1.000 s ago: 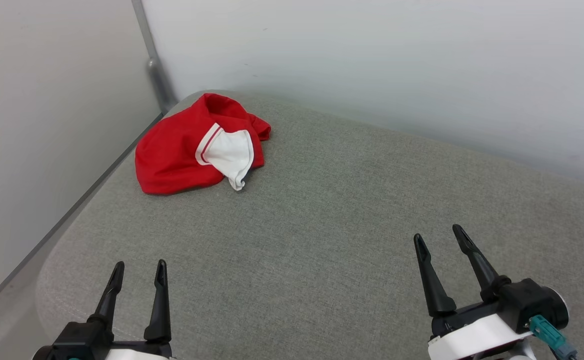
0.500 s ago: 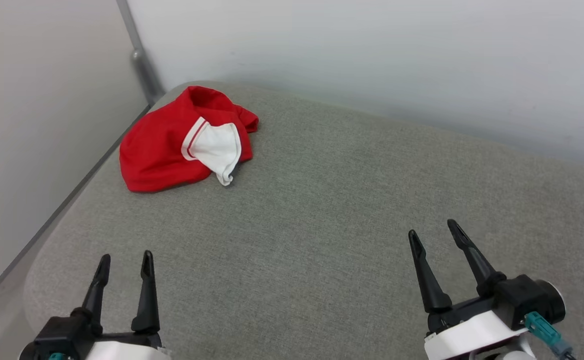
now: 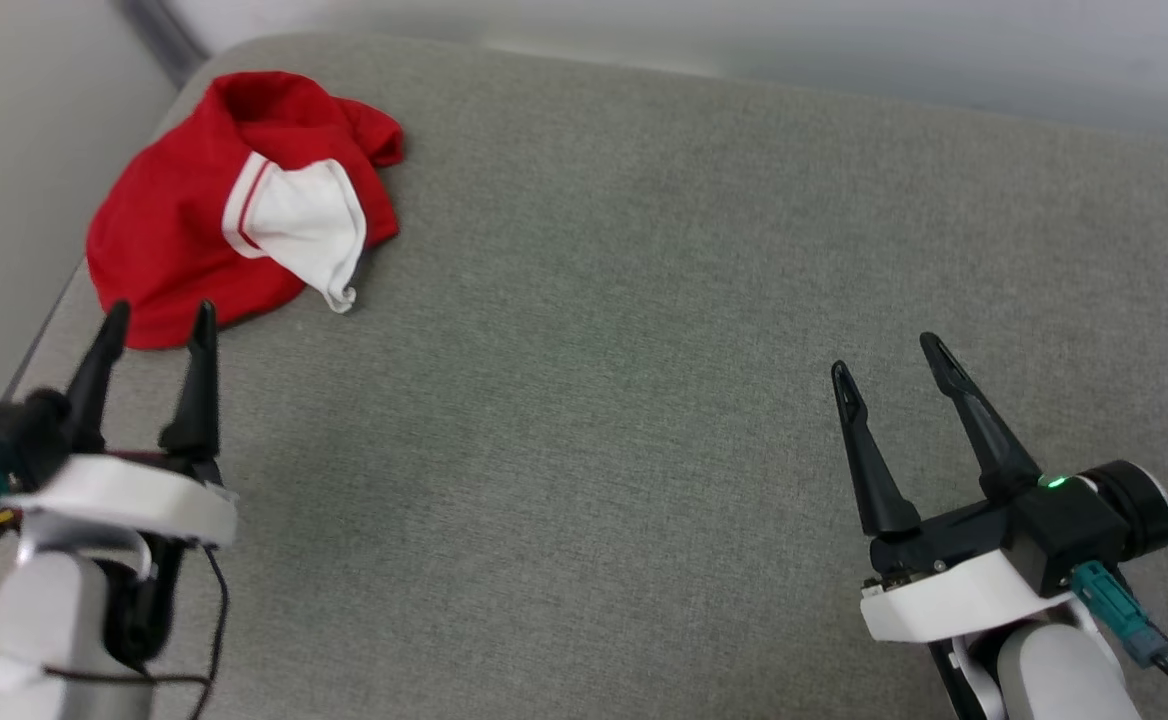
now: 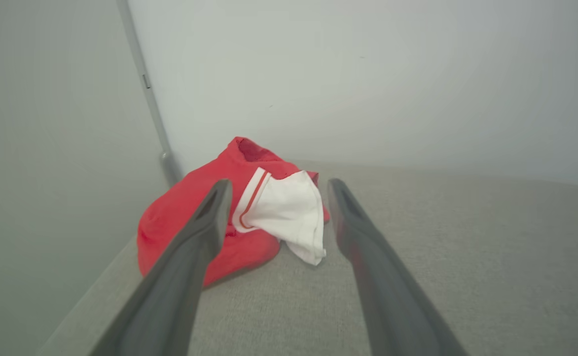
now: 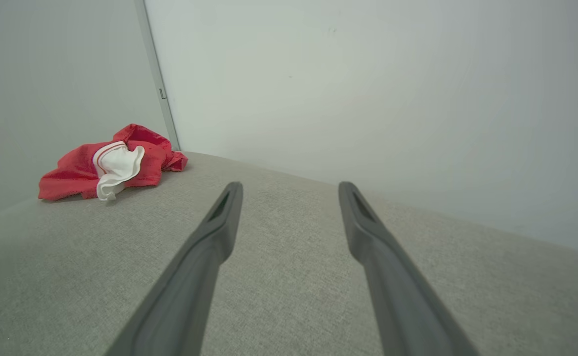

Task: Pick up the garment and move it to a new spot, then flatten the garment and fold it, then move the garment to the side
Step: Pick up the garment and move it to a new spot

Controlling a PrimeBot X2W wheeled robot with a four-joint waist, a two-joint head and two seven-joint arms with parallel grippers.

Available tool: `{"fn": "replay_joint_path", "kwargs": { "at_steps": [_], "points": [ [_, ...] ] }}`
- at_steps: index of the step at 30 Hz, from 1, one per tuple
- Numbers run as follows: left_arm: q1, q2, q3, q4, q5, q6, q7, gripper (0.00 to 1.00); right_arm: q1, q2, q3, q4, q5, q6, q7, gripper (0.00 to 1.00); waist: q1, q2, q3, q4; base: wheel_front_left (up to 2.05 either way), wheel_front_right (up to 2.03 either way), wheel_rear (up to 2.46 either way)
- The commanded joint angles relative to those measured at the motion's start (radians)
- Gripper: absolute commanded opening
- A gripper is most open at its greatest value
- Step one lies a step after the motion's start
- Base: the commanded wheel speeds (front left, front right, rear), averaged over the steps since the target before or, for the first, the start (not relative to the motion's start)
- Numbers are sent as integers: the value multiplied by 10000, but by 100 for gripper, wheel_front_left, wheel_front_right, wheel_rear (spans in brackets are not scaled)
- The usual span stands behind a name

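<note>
The grey cushion (image 3: 594,300) meets pale walls at its far edge. The left gripper (image 3: 162,310), jaws apart, points at the cushion's far left corner. The right gripper (image 3: 884,355), jaws likewise spread, hovers near the near right edge. The garment (image 3: 174,220) lies crumpled in the far left corner, red, with one white sleeve (image 3: 304,215) with striped trim on top. The rest of its shape is lost in folds. Whether the left tips touch the cloth cannot be told.

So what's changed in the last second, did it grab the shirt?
Not yet. The left jaws moved forward, close up to the shirt, open and holding nothing. The camera also tipped down, shifting the whole picture. The shirt lies crumpled where it was; the right jaws stay open, far off.
</note>
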Motion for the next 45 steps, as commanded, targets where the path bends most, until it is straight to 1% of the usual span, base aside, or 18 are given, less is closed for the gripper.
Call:
{"fn": "replay_joint_path", "kwargs": {
  "at_steps": [1, 3, 4, 5, 10, 14, 17, 23, 26, 27, 28, 29, 30, 37, 41, 45],
  "points": [
    [-917, 765, -443, 719, -752, -6, 381, 100, -247, -8, -31, -149, -153, -3, -25, 100, -1, 0, 1049, -559, 0, 0, 0],
    [-1795, 1722, -1069, 1329, -1603, -7, 1118, 100, -405, -8, -29, -285, -246, -3, -25, 100, -1, 0, 1508, -741, 0, 0, 0],
    [-2143, 2112, -1466, 1600, -2018, -6, 1572, 100, -457, -8, -67, -324, -278, -3, -23, 100, -1, 0, 1680, -807, 0, 0, 0],
    [-2879, 2976, -2012, 1946, -2887, -6, 2394, 100, -577, -6, -15, -431, -334, -3, -23, 100, -1, 0, 2114, -1007, 0, 0, 0],
    [-4332, 4472, -3202, 2547, -4922, 3, 4564, 100, -795, -6, -42, -609, -480, -3, -25, 100, -1, 0, 2966, -1390, 0, 0, 0],
    [-5117, 5173, -3750, 2882, -6527, 1, 6127, 100, -965, -8, -67, -759, -520, -3, -25, 100, -1, 0, 3549, -1655, 0, 0, 0],
    [-5573, 5723, -4042, 3063, -7281, 2, 6944, 100, -1078, -5, -65, -845, -468, -3, -25, 100, -1, 0, 3897, -1831, 0, 0, 0],
    [-6091, 6334, -4724, 3386, -8028, 2, 8033, 100, -1155, -16, -114, -873, -398, -6, -18, 100, -1, 0, 4378, -2062, 0, 0, 0],
    [-6065, 6365, -5267, 3372, -8307, 0, 8585, 100, -1172, -23, -188, -870, -414, -8, -9, 100, -1, 0, 4494, -2083, 0, 0, 0],
    [-6053, 6352, -5404, 3336, -8450, 0, 8709, 91, -1183, -28, -207, -865, -416, -9, -9, 100, -1, 0, 4519, -2085, 0, 0, 0],
    [-6043, 6350, -5510, 3314, -8581, -10, 8791, 67, -1203, -30, -221, -858, -419, -9, -1, 100, -1, 0, 4536, -2085, 0, 0, 0],
    [-6033, 6347, -5624, 3270, -8672, -9, 8817, 22, -1219, -30, -229, -847, -416, -9, 8, 100, -1, 0, 4542, -2087, 0, 0, 0],
    [-6030, 6386, -5716, 3245, -8746, -10, 8765, 0, -1229, -30, -243, -828, -414, -9, 8, 100, -1, 0, 4541, -2088, 0, 0, 0],
    [-6053, 6574, -6237, 2659, -9252, -25, 8047, 0, -1277, -28, -179, -646, -364, -9, 5, 100, -1, 0, 4104, -2093, 0, 0, 0],
    [-6015, 6984, -6607, 2029, -9287, -19, 7486, 0, -1214, -22, -70, -542, -179, -6, 0, 100, -1, 0, 3523, -2216, 0, 0, 0],
    [-5923, 7249, -7129, 1118, -9354, -11, 6998, 0, -1129, -16, -58, -388, 62, -5, -23, 100, -1, 0, 2875, -2411, 0, 0, 0]
  ]
}}
